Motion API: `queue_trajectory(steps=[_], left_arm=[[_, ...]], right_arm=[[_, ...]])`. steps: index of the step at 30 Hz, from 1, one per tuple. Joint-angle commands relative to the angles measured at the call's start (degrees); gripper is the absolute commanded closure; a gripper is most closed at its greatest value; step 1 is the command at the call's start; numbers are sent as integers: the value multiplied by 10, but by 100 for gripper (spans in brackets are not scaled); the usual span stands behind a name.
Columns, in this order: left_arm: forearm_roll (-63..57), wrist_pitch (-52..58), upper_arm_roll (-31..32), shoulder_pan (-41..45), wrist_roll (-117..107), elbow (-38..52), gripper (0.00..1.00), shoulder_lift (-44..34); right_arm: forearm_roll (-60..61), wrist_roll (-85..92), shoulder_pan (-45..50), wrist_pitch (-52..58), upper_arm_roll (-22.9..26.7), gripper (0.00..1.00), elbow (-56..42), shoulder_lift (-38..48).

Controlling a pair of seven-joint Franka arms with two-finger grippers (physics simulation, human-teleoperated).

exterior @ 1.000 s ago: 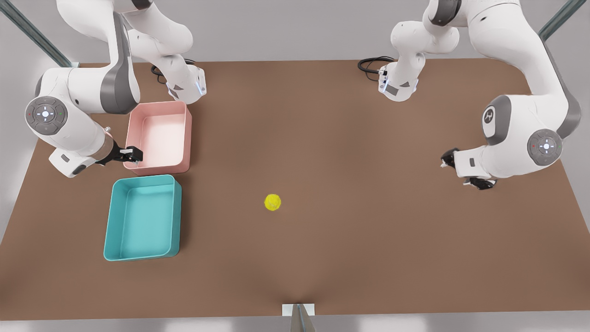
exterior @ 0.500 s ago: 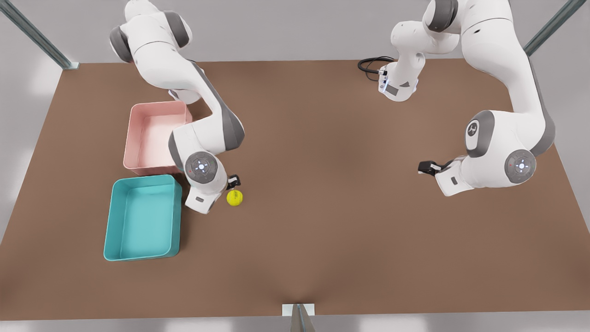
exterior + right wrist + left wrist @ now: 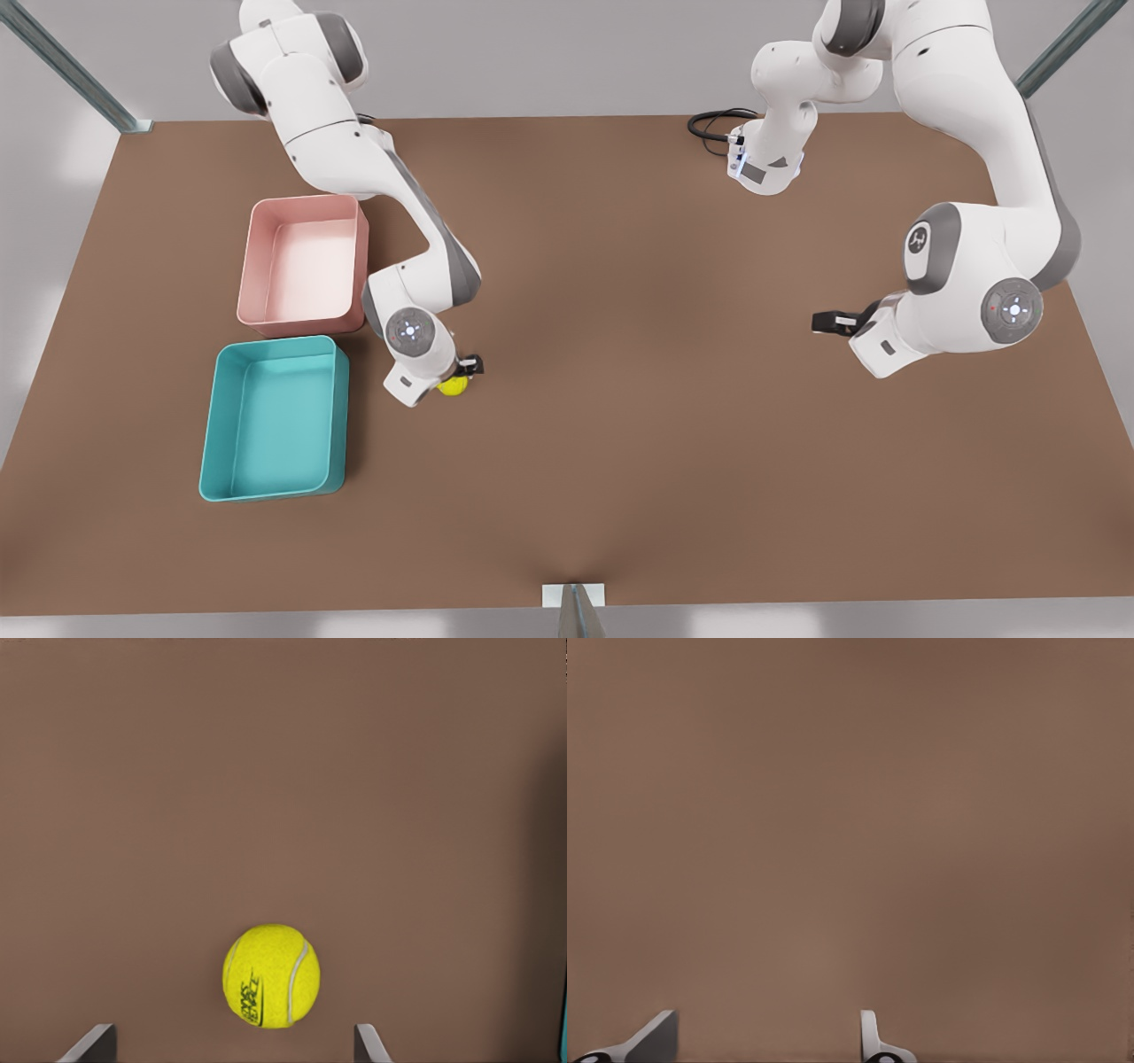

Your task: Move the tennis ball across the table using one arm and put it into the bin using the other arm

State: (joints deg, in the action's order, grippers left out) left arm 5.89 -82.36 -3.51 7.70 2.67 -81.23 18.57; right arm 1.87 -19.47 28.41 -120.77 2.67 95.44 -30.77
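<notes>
Right tool point(image 3: 235, 1041) open above tennis ball point(image 3: 271, 974).

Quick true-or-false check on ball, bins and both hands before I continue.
1. The tennis ball lies on the table. True.
2. The ball is inside the teal bin. False: it lies beside it, toward the front view's right.
3. The right hand is at the ball with fingers open. True.
4. The left hand holds the ball. False: it is open, far off over bare table.
5. The pink bin holds a ball. False: nothing is in it.
</notes>
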Motion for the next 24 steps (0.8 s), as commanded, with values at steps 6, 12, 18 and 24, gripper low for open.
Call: queue_trajectory(steps=[6,12,18,24], left_arm=[[-1,7,1,0,-81,0,0,-3],[-1,6,3,0,-81,-4,0,-2],[-1,5,3,0,-81,-4,0,-2],[-1,4,3,0,-81,-4,0,-1]], right_arm=[[-5,-116,-7,-82,2,0,30,-17],[-5,-120,-7,-139,1,0,56,-35],[1,-128,-4,-174,0,0,77,-50],[1,-128,-2,-180,-1,0,85,-60]])
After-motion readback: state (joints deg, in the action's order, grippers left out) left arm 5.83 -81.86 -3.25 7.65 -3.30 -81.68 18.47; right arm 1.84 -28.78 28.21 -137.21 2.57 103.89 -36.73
